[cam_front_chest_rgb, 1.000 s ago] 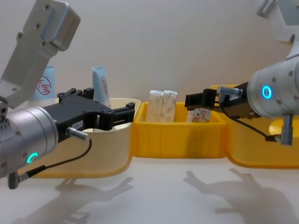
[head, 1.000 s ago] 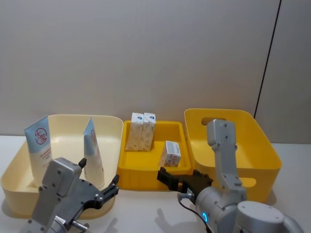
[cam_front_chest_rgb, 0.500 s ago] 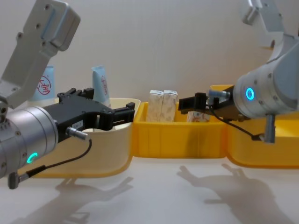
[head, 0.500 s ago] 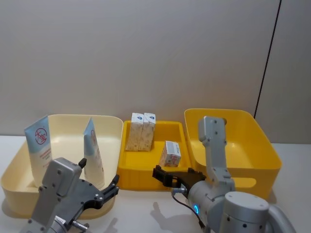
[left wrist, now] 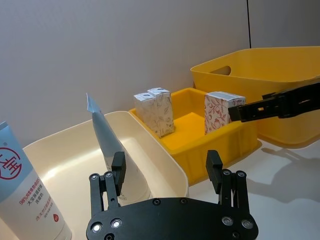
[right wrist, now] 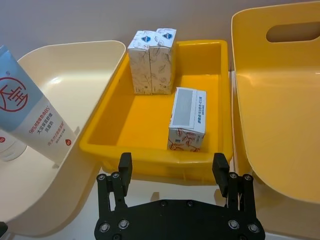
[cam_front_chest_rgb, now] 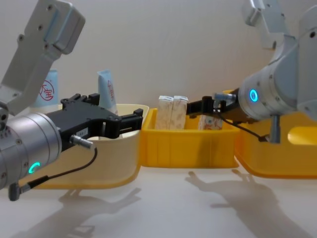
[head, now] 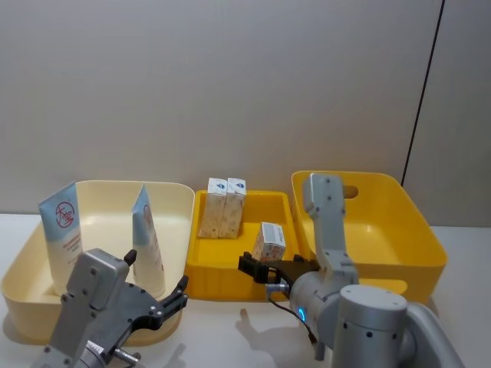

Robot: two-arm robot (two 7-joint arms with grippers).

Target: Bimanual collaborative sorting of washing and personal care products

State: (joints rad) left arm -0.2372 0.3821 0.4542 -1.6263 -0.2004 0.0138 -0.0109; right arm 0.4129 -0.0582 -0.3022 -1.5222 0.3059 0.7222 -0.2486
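Observation:
Two pale-blue-and-white tubes (head: 63, 230) (head: 147, 239) with a red round logo stand in the cream bin (head: 173, 201). Two cream cartons (head: 222, 207) stand upright at the back of the small yellow tray (head: 230, 280), and a white carton (head: 269, 241) with red-blue print stands nearer the front. My right gripper (head: 252, 268) is open and hovers over the tray's front rim, just short of the white carton (right wrist: 187, 120). My left gripper (head: 169, 301) is open at the cream bin's front corner, holding nothing.
A large yellow bin (head: 418, 257) with a handle slot sits right of the tray, with nothing visible inside. The three containers stand side by side against a grey wall. White tabletop lies in front of them.
My right gripper has swung left and forward a little at the small tray's front rim. The left arm and all products have stayed put.

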